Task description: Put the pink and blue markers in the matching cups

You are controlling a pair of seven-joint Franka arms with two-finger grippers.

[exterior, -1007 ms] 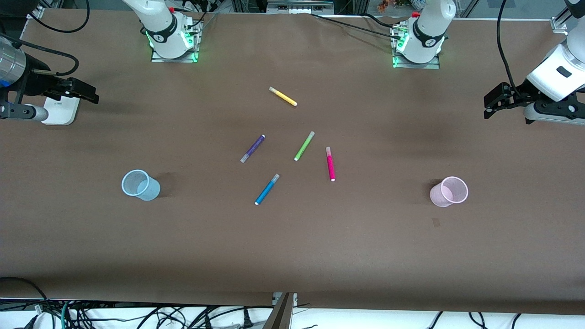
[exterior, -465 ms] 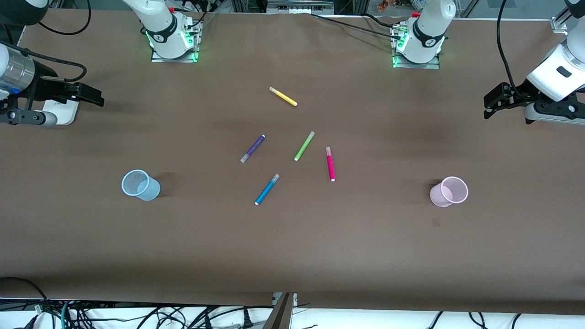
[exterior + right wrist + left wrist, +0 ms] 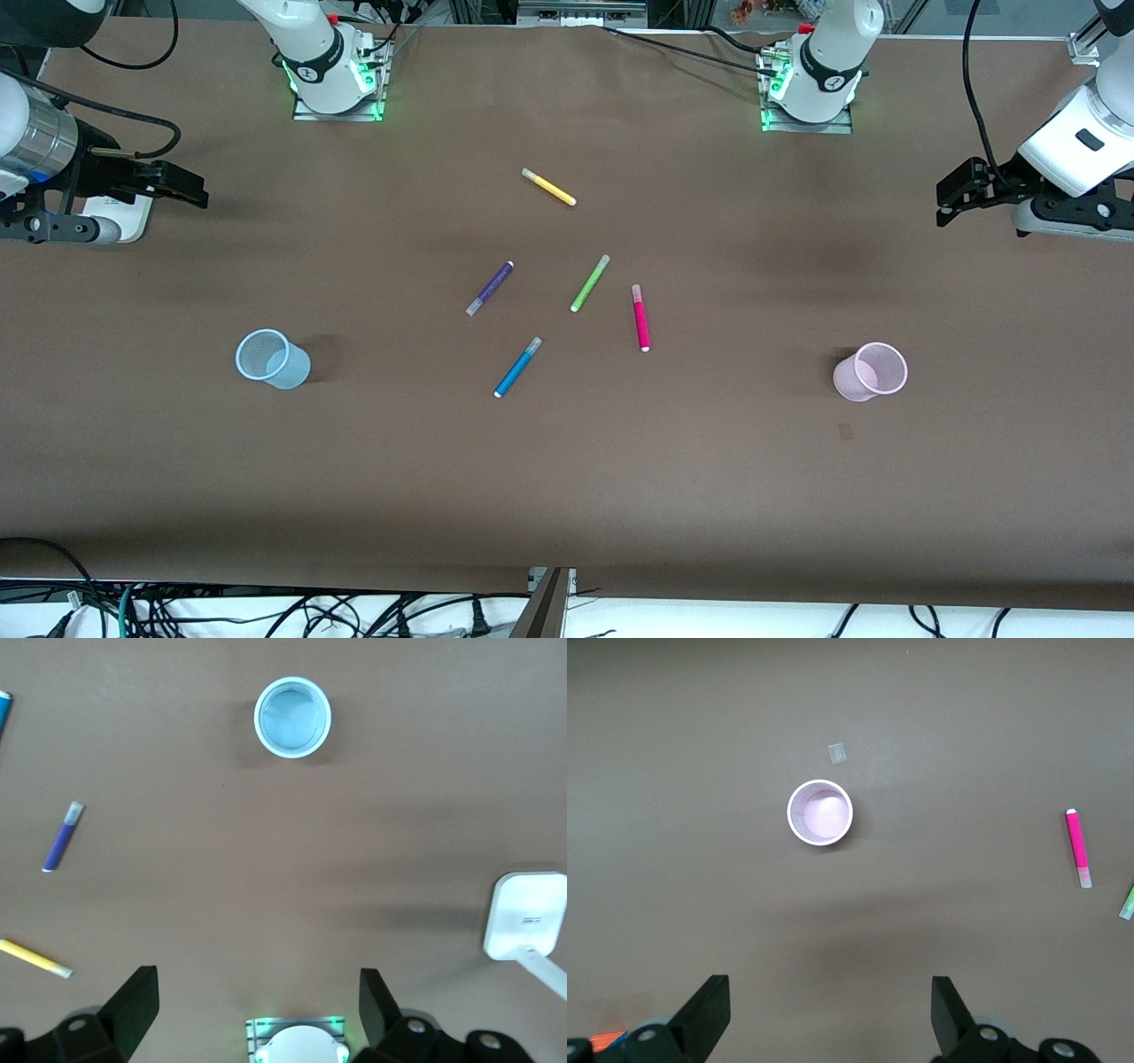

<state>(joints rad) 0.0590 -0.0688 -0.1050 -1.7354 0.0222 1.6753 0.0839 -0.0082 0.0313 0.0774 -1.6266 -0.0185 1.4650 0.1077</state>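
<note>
The pink marker (image 3: 640, 318) and the blue marker (image 3: 517, 367) lie flat near the table's middle. The pale blue cup (image 3: 271, 358) stands toward the right arm's end, the pale pink cup (image 3: 872, 370) toward the left arm's end. My right gripper (image 3: 182, 189) is open and empty, high over the table's edge at its own end. My left gripper (image 3: 952, 197) is open and empty, high over its own end. The left wrist view shows the pink cup (image 3: 820, 812) and pink marker (image 3: 1078, 847). The right wrist view shows the blue cup (image 3: 292, 716).
A purple pen (image 3: 490, 288), a lime-green pen (image 3: 590, 283) and a yellow pen (image 3: 548, 187) lie among the markers. A flat white stand base sits off to one side of the right gripper. The arm bases (image 3: 337, 75) stand along the table's edge farthest from the front camera.
My right gripper has moved a little toward the table's middle. My left gripper has barely shifted. Markers and cups have not moved.
</note>
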